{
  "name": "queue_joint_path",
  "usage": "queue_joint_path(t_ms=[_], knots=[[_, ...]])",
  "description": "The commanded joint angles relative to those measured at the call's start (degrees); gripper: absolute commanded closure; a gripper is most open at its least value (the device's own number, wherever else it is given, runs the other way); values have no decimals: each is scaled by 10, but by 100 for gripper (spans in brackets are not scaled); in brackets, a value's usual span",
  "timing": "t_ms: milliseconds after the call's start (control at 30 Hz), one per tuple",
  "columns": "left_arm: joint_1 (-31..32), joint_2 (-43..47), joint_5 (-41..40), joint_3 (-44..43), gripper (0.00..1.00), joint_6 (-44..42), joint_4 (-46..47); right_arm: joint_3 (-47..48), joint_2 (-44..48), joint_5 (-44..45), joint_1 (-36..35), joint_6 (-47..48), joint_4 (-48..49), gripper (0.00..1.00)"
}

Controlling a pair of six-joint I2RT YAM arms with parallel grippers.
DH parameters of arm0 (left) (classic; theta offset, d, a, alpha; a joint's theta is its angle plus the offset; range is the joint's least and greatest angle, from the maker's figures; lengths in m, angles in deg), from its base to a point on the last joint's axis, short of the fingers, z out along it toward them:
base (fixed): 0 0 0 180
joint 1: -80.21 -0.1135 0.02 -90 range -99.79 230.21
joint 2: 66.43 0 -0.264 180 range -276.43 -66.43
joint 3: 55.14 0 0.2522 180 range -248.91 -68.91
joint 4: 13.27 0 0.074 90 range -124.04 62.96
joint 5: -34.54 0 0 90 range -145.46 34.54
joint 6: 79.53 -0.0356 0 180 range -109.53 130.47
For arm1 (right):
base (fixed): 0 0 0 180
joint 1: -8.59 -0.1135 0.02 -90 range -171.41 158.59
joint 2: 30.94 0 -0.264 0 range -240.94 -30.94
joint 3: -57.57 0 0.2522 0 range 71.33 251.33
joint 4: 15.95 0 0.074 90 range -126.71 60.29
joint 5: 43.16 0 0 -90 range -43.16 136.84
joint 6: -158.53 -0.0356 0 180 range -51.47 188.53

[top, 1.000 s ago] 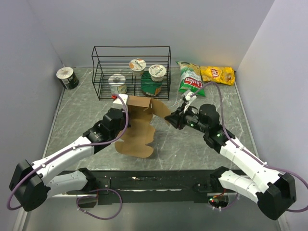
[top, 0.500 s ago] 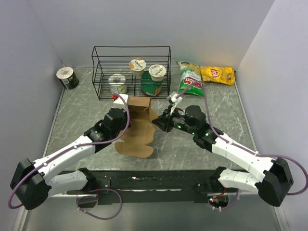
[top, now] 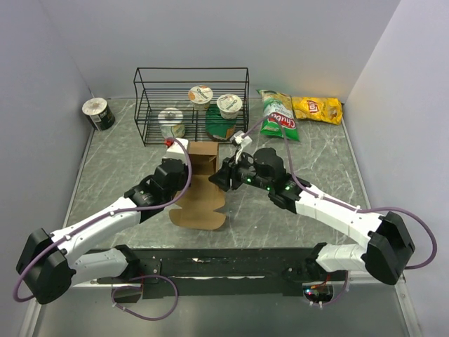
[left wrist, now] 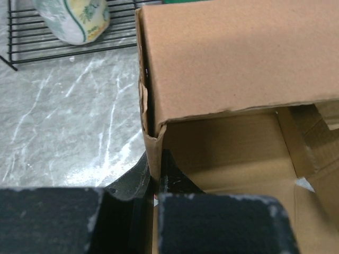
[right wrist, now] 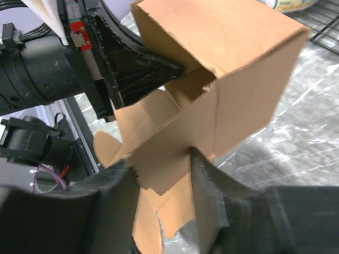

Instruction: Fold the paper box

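The paper box [top: 202, 177] is plain brown cardboard, partly folded, with raised walls at the back and a flat flap lying toward the near edge. My left gripper [top: 182, 164] is shut on the box's left wall; in the left wrist view [left wrist: 152, 182] the thin wall [left wrist: 151, 153] is pinched between both fingers. My right gripper [top: 223, 175] is at the box's right side. In the right wrist view [right wrist: 161, 180] its jaws stand wide apart, with a side flap [right wrist: 169, 159] of the box [right wrist: 233, 69] lying between the fingers [right wrist: 212, 193].
A black wire rack [top: 191, 105] stands behind the box with three yogurt cups [top: 229, 105]. A green chips bag [top: 278, 116] and a yellow one [top: 317, 109] lie at back right. A can [top: 98, 112] stands at back left.
My right gripper has moved left up to the box, and the right flap that stuck out sideways now stands against the box. My left gripper has stayed clamped on the left wall.
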State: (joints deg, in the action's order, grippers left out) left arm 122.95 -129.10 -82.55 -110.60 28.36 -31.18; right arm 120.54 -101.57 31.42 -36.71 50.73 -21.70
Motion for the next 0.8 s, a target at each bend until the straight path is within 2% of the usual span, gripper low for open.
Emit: queue_joint_path(t_ms=[0,100,367,467,533,633,767], knots=[[16,-2,20,-29,99,2,24,30,26,34,-5,-1,-4,37],[10,4,17,-29,99,-2,26,33,68,55,-5,20,-50,20],[0,25,35,-20,99,-11,37,73,218,92,13,87,-171,5],[0,37,49,-13,99,-15,56,87,241,64,60,74,-184,4],[-1,42,58,-8,99,-17,61,87,238,37,131,55,-184,6],[0,53,64,-4,99,-17,67,74,209,3,213,44,-170,11],[0,58,63,-6,99,-17,63,55,140,-34,260,58,-134,14]])
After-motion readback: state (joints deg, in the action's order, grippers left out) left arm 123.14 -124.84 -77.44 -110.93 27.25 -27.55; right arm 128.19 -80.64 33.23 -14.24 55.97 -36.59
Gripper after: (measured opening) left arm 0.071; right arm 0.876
